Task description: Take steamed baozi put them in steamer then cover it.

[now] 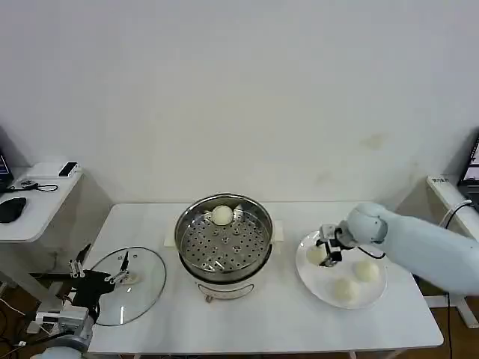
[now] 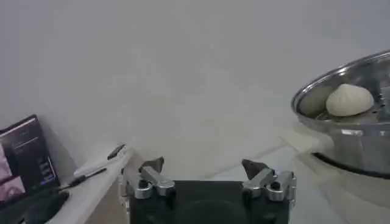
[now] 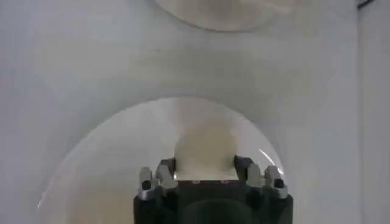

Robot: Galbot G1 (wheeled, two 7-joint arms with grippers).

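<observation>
- I see a plain pale wall behind a white tabletop (image 1: 269, 329), with a small side desk off to my left.
- In the middle stands the round shiny steel steamer (image 1: 224, 241) with a holey tray inside. One small round cream-white bun (image 1: 221, 215) already sits at the far side of that tray.
- On my right is a flat white plate (image 1: 323, 293) with three more little buns. Two lie free, one near the front (image 1: 344, 289) and one beside it (image 1: 366, 271).
- My right tool (image 1: 326, 253) is down on the plate at the third bun (image 3: 205, 148). Its jaws sit on either side of the bun, and I think they are pinching it.
- These buns look soft, light and easy to squash. I would hold one by its round sides with a gentle squeeze. Too hard would dent it, and too loose might let the smooth skin slip.
- The round clear glass lid (image 1: 138, 290) with a metal rim lies flat on the tabletop, to the left of the steamer. Glass is hard, slippery and can break, so I would take it by its pale middle handle (image 1: 131, 277).
- My left tool (image 1: 99, 273) waits over the lid with its jaws apart, holding nothing.
</observation>
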